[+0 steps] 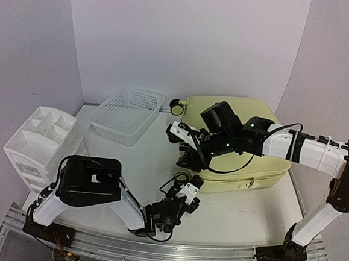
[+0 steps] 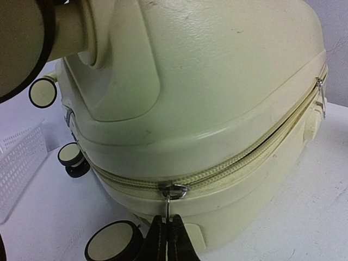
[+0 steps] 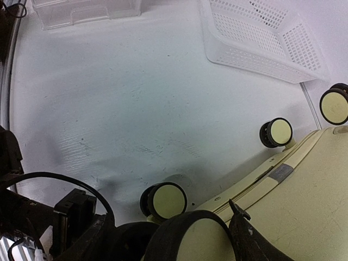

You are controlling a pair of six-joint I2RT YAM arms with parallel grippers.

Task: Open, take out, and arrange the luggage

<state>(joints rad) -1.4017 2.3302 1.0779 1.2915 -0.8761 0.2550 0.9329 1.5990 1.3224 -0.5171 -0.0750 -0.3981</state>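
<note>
Left gripper [image 2: 166, 235] pinches zipper pull [image 2: 168, 202] on luggage [image 2: 217, 81].

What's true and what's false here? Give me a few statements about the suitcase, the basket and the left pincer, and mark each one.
1. The left pincer is shut on the zipper pull of the suitcase. True.
2. The suitcase lies open with its lining showing. False: it is zipped closed, lying flat.
3. The mesh basket is packed with clothes. False: nothing shows inside it.
4. In the top view, the drawer organizer stands left of the mesh basket, apart from the suitcase. True.
</note>
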